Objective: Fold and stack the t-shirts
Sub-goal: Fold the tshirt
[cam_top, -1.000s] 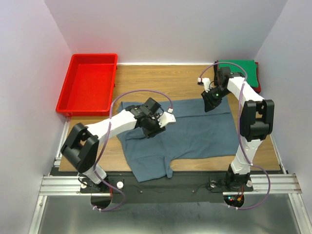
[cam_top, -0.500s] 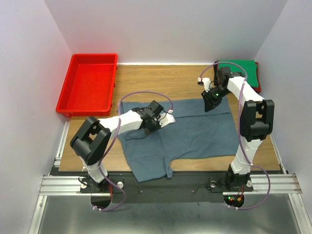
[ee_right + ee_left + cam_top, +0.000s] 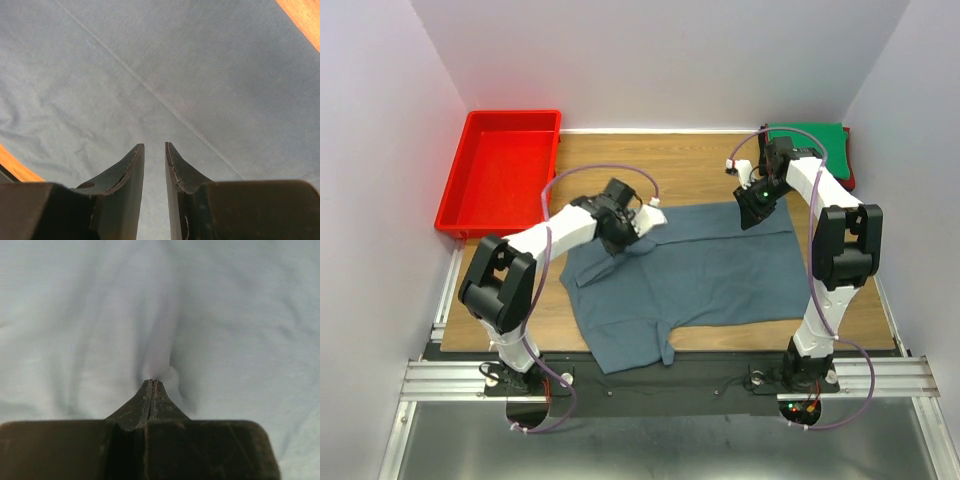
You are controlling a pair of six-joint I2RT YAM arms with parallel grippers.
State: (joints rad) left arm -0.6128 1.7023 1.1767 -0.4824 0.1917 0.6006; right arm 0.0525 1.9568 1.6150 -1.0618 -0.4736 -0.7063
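1. The blue-grey t-shirt (image 3: 700, 275) lies spread on the table (image 3: 690, 170), its long axis running left to right.
2. The left gripper (image 3: 151, 385) pinches a raised fold near the shirt's far-left edge. The right gripper (image 3: 154, 150), jaws narrowly apart and holding nothing, sits over its far-right corner.
3. The red tray (image 3: 455, 190) stands far left, apart from the shirt. A green t-shirt (image 3: 807, 140) lies at the far right.

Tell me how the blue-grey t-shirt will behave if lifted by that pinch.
Probably floppy: the blue-grey t-shirt puckers into folds where the left pincer pinches it. Likely it would drape and trail rather than rise whole, lying spread wide across the table.
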